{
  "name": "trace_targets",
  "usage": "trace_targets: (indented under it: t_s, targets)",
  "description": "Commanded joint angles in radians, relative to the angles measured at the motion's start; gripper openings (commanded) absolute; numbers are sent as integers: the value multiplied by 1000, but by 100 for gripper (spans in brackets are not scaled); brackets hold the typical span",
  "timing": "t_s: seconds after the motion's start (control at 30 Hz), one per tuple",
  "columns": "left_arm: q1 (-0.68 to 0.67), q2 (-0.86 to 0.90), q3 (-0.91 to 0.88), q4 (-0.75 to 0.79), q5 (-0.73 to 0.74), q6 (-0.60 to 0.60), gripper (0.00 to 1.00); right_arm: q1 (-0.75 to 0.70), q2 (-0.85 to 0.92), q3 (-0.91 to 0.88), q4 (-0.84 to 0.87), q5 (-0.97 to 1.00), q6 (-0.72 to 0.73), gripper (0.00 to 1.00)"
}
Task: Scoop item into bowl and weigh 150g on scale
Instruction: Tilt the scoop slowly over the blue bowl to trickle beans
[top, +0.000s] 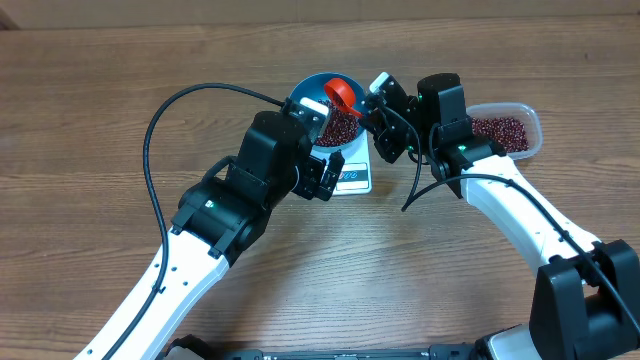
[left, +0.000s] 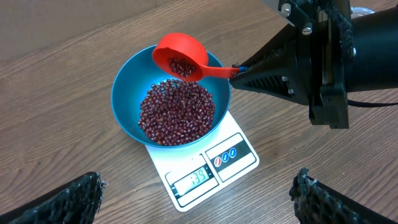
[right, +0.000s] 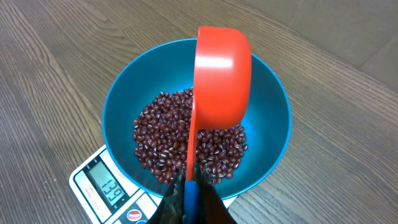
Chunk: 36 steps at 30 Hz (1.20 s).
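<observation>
The jaws of the right gripper are clamped tight on the handle of a red scoop, while the left gripper has its jaws wide and holds nothing, hanging just to the left of the scale. The scoop is tipped over the blue bowl, which sits on the scale with a heap of beans in it, and the display reads 139. This looks like the topping-up stage, so the next move calls for a slow trickle, not another full load from the clear tub beyond.
</observation>
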Motion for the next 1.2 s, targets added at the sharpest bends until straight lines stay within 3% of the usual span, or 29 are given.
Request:
trace_targets:
  t_s: [0.0,1.17]
  targets:
    - [5,6,24,1,11,11,100,2,5,6,6,11,-18,4]
    - [5,6,24,1,11,11,100,1,5,6,5,62,-60,4]
